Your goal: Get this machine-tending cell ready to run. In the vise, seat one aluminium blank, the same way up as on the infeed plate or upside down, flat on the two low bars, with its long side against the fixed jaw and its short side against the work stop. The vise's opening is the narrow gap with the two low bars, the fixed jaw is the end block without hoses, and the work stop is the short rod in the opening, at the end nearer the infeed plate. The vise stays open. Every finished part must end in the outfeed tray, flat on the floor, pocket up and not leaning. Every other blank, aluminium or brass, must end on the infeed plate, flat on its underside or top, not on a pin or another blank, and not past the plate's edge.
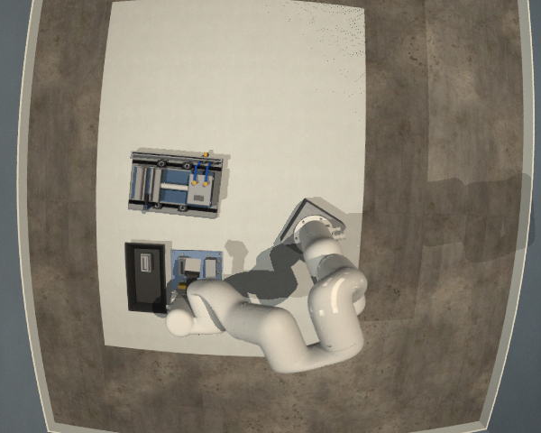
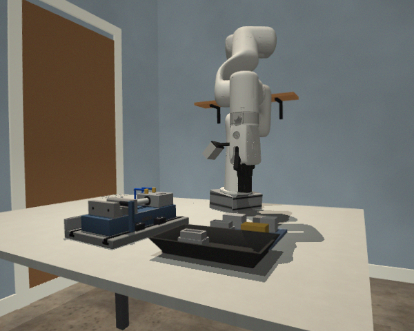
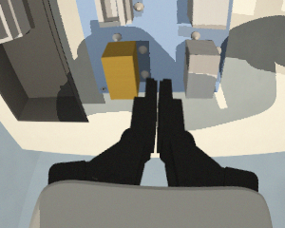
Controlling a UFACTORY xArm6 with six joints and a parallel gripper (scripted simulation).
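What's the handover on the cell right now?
Gripper: shut, empty, above the blue infeed plate.
On the plate: yellow brass blank, two plain grey aluminium blanks, one grey pocketed part.
Done: one grey finished part, pocket up in the black outfeed tray.
Left: move the pocketed part, apparently finished, to the tray; seat one aluminium blank in the blue-and-grey vise, where none shows.

On my feed, a brass blank (image 2: 254,227) (image 3: 121,76) showing yellow-gold, an infeed plate (image 1: 196,253) (image 2: 281,233) (image 3: 159,14) showing blue, an outfeed tray (image 1: 144,309) (image 2: 214,251) (image 3: 62,62) showing black
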